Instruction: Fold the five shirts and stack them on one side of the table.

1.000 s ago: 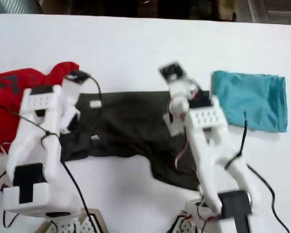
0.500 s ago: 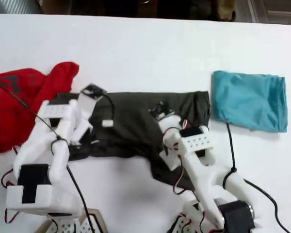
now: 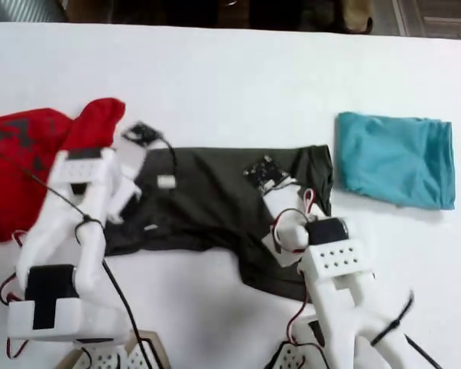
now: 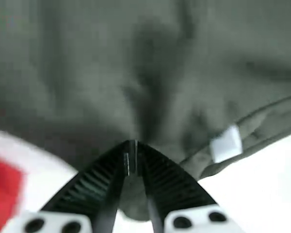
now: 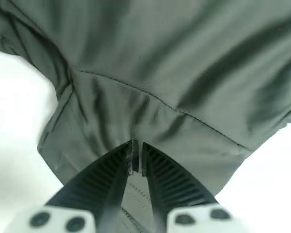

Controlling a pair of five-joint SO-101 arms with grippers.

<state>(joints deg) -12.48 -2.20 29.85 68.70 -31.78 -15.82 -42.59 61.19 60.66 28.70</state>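
My left gripper [image 4: 131, 154] is shut, empty, over the dark olive-grey fabric shirt [image 3: 207, 200], and my right gripper [image 5: 136, 154] is nearly shut over the same garment, just below a stitched seam. That shirt lies spread and rumpled across the middle of the white table [image 3: 230, 77]. A crumpled red fabric shirt [image 3: 31, 154] lies at one end of it, and a folded teal fabric shirt [image 3: 396, 157] sits just beside the other.

Dark shirt [image 3: 215, 200]: soft matt cloth, creased, beneath the left gripper [image 4: 131, 155] and right gripper [image 5: 136, 153], both ribbed black plastic on smooth white plastic. Red shirt [image 3: 23, 169] and teal shirt [image 3: 396, 157]: matt cloth too. Counter [image 3: 230, 77]: smooth, white.
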